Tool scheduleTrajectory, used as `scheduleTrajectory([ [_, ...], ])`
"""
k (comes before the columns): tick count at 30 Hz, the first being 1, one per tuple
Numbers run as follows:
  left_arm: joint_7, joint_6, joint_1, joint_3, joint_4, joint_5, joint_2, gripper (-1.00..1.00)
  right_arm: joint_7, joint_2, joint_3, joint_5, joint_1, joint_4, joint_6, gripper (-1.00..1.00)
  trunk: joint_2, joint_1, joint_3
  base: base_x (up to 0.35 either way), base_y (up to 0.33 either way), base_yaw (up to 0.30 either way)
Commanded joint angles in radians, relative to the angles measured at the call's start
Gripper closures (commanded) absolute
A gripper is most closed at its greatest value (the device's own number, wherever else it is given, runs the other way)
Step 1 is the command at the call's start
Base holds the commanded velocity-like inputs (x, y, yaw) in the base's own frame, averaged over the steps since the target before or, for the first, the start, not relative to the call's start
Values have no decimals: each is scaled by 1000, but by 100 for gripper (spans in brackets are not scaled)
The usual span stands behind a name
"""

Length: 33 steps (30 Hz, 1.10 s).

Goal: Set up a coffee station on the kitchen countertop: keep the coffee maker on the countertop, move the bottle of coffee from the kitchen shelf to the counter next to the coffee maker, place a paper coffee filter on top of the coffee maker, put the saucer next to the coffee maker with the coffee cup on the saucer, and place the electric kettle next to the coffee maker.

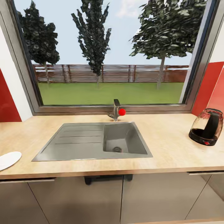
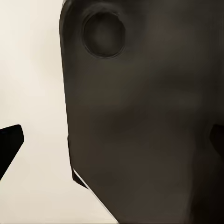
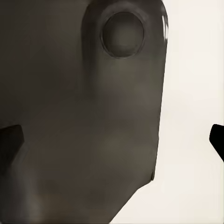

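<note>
Right now you are facing the sink (image 1: 93, 141) under the window (image 1: 105, 53), with the electric kettle (image 1: 207, 126) sitting on the wooden countertop (image 1: 168, 143) far to your right, near the red wall. The saucer (image 1: 8, 160) is lying flat at the counter's left edge, partly cut off by the frame. The kettle is standing upright, long axis vertical; its dark handle seems to be turned towards the right, though the glass body blurs that.

You are likely still picking what to fetch. If it is the kettle, roll right first so it sits centred before you reach, and approach from the handle side.

Both wrist cameras are pressed against a dark robot panel (image 2: 140, 121), so I cannot tell how wide either gripper is or whether it carries anything.
</note>
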Motion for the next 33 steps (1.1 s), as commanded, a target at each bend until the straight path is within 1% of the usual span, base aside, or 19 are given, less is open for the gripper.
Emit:
scheduleTrajectory([
  [1,0,0,0,0,0,0,0,-100,0,0,0,0,0,0,0,-100,0,0,0,0,0,0],
  [2,-4,-2,0,2,-2,-2,-6,-100,4,6,2,0,6,-6,5,-100,0,0,0,0,0,0],
  [5,-4,-2,0,2,2,-4,-5,-100,4,20,2,0,18,-19,6,-100,0,0,0,0,0,0],
  [7,-3,-7,1,1,-10,-5,-1,-100,4,31,3,0,8,-30,5,-100,0,0,0,0,0,0],
  [8,-3,-9,1,1,-12,-5,0,-100,4,32,3,0,6,-35,5,-100,0,0,0,0,0,0],
  [19,-3,-12,1,8,-15,3,-3,-100,4,34,3,1,1,-40,1,-100,0,0,0,0,0,0],
  [29,-3,-12,1,5,-18,5,-9,-100,5,34,-1,-1,1,-41,-3,-100,0,0,0,0,0,2],
  [33,-4,-22,1,5,-18,5,-9,-100,5,32,1,1,1,-52,-4,-100,0,0,0,0,0,127],
])
